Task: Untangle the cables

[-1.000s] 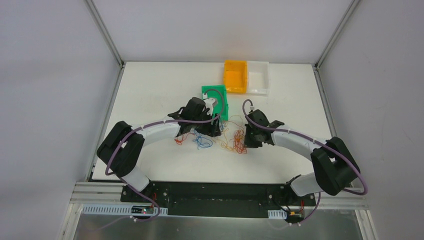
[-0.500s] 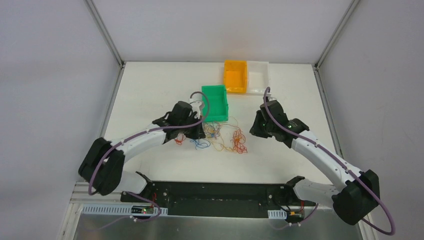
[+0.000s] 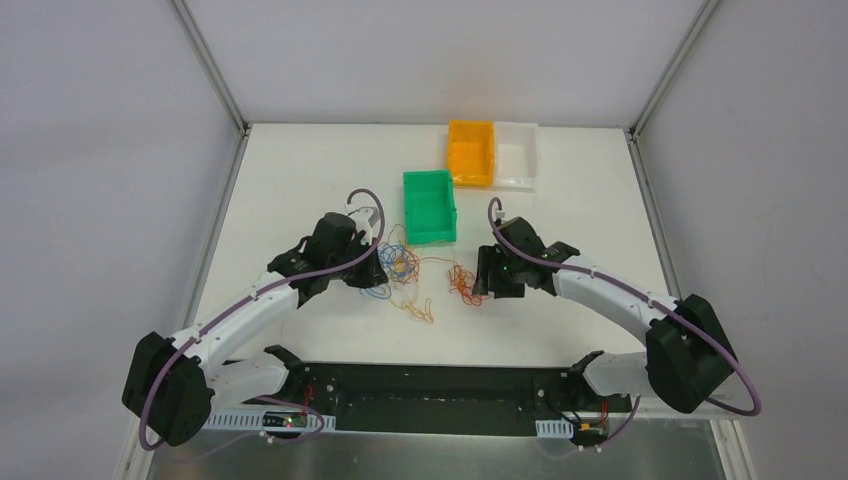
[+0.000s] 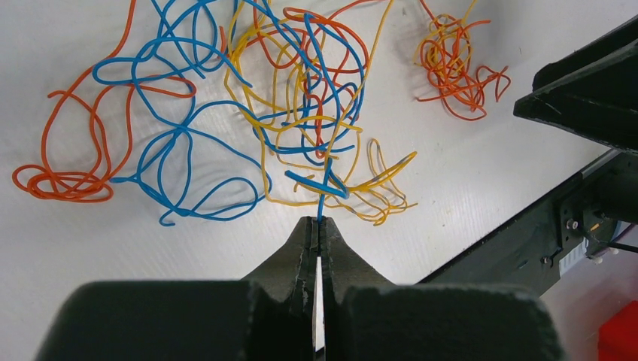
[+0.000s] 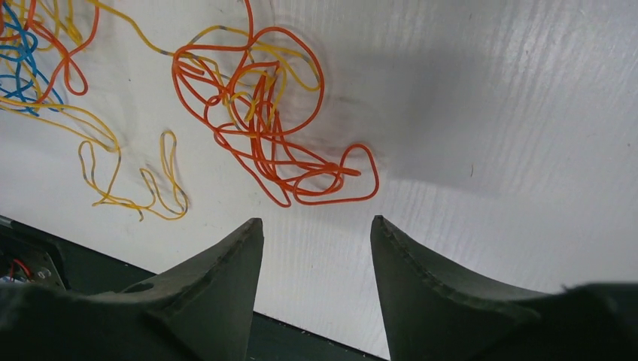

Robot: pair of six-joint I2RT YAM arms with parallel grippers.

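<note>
The cables (image 3: pixel 400 263) lie in a loose tangle on the white table, in front of the green bin. My left gripper (image 3: pixel 378 272) is at the tangle's left side, shut on a blue cable (image 4: pixel 322 201) that runs from its tips (image 4: pixel 319 220) into blue, yellow and orange loops (image 4: pixel 301 98). A separate orange clump (image 3: pixel 465 283) lies to the right. My right gripper (image 3: pixel 484 280) stands beside it, open and empty. In the right wrist view the orange clump (image 5: pixel 263 143) lies just beyond the gripper (image 5: pixel 316 222), apart from both fingers. A yellow strand (image 5: pixel 113 150) trails to the left.
A green bin (image 3: pixel 411 205) stands just behind the tangle. An orange bin (image 3: pixel 470 128) and a white bin (image 3: pixel 518 183) sit at the back. The black base rail (image 3: pixel 430 385) runs along the near edge. The right arm (image 4: pixel 587 83) shows at the left wrist view's right edge.
My left gripper has shut on the blue cable and drawn it left and nearer. My right gripper swung out, came back beside the orange clump and opened. The tangle has spread.
</note>
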